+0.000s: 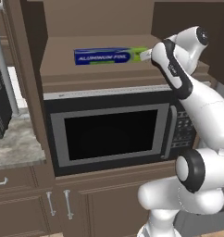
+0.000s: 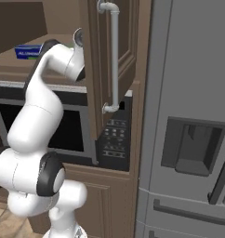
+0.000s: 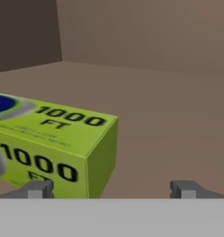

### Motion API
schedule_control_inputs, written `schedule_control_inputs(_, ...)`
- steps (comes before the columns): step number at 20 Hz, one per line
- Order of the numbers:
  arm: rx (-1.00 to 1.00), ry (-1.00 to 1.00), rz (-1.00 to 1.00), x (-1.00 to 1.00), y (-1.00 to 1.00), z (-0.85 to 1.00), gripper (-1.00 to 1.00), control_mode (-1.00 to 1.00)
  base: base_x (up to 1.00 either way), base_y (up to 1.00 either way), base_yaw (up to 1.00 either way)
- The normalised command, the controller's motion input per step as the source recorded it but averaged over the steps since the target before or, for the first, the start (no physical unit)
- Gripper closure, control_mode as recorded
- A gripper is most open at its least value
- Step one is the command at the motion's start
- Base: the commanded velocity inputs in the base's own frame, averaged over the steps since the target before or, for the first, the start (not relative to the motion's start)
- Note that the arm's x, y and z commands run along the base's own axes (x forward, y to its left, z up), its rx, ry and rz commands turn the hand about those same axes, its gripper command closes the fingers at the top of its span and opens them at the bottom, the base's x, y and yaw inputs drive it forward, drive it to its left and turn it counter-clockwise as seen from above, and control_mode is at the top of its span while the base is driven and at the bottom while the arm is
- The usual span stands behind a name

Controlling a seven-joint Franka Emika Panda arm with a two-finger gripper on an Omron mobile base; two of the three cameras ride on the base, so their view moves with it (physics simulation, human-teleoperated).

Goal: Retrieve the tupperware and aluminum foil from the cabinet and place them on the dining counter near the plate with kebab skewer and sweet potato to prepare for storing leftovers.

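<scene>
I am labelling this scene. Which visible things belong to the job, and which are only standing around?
Job: aluminum foil, lying on the open cabinet shelf; gripper, open beside the box's green end.

Bystanders: microwave, refrigerator, dark appliance on the worktop.

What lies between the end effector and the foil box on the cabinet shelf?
Nothing. In the hand view the open end effector sits right at the green end of the foil box, with bare cabinet shelf beside it.

We see soft, even rendered light; the cabinet [image 1: 86, 28] interior darkens toward ten o'clock (hand view), and the close foil box [image 3: 53, 148] looks slightly blurred.
</scene>
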Motion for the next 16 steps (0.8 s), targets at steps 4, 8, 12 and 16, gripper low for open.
schedule_control_inputs(4,0.00,-0.01,0.04,0.12,0.00,0.00,-1.00,-1.00,0.00,0.00,0.00)
schedule_control_inputs(8,0.00,-0.01,0.10,0.00,0.00,0.00,-1.00,-1.00,0.00,0.00,0.00)
schedule_control_inputs(12,0.00,0.00,0.16,0.08,-0.01,0.00,-1.00,-1.00,0.00,0.00,0.00)
schedule_control_inputs(16,0.00,0.00,0.18,0.16,-0.01,0.00,-1.00,-1.00,0.00,0.00,0.00)
